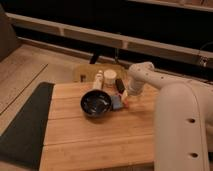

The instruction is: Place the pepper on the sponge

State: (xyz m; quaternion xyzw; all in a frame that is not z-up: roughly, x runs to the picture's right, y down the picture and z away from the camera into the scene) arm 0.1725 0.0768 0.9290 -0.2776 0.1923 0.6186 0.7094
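Note:
The sponge is a small blue-grey pad lying on the wooden table, touching the right side of the round black bowl. My gripper hangs at the end of the white arm, just above the sponge's right edge. A small orange-red bit, the pepper, shows directly under the gripper beside the sponge. I cannot tell whether the pepper rests on the sponge or on the table.
A white bottle and a white cup stand behind the bowl at the table's back edge. A dark mat lies to the left of the table. My white body fills the right side.

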